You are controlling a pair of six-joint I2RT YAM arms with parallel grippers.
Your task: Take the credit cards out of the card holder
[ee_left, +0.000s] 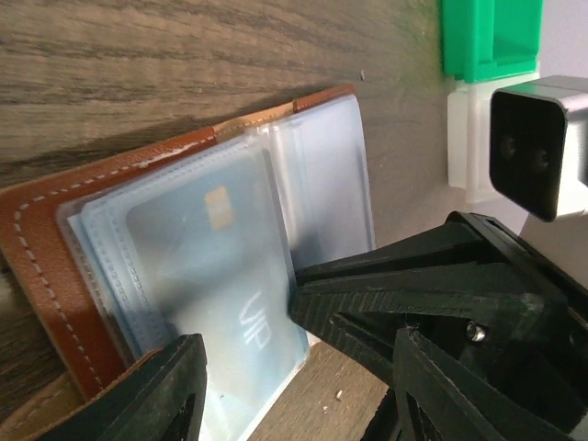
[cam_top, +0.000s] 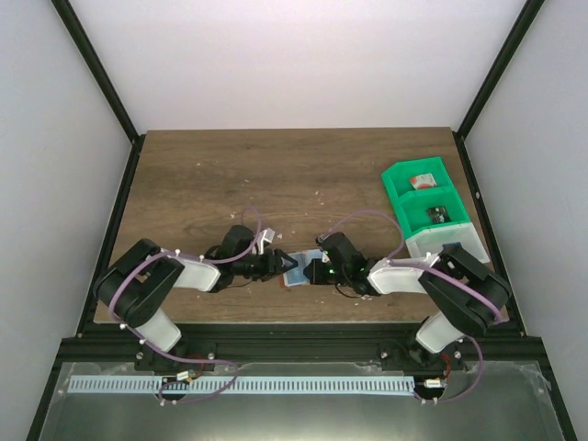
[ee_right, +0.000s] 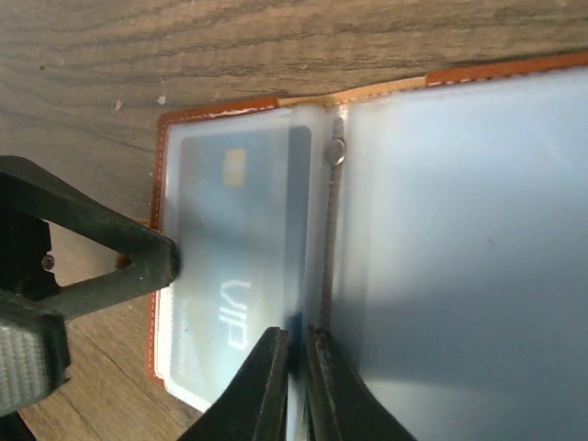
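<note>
Card holder (ee_right: pixel 211 115) lies open, right claw (ee_right: pixel 296 347) pinching its clear sleeve (ee_right: pixel 309 184), left claw (ee_left: pixel 296 363) spread, seemingly touching its edge

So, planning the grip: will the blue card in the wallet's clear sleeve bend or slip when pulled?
The card lies flat with straight edges, so probably stiff. The sleeve looks thin and glossy, so likely floppy and slippery.

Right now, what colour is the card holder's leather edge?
Reddish-brown card holder, pale stitching; left wrist view.
</note>
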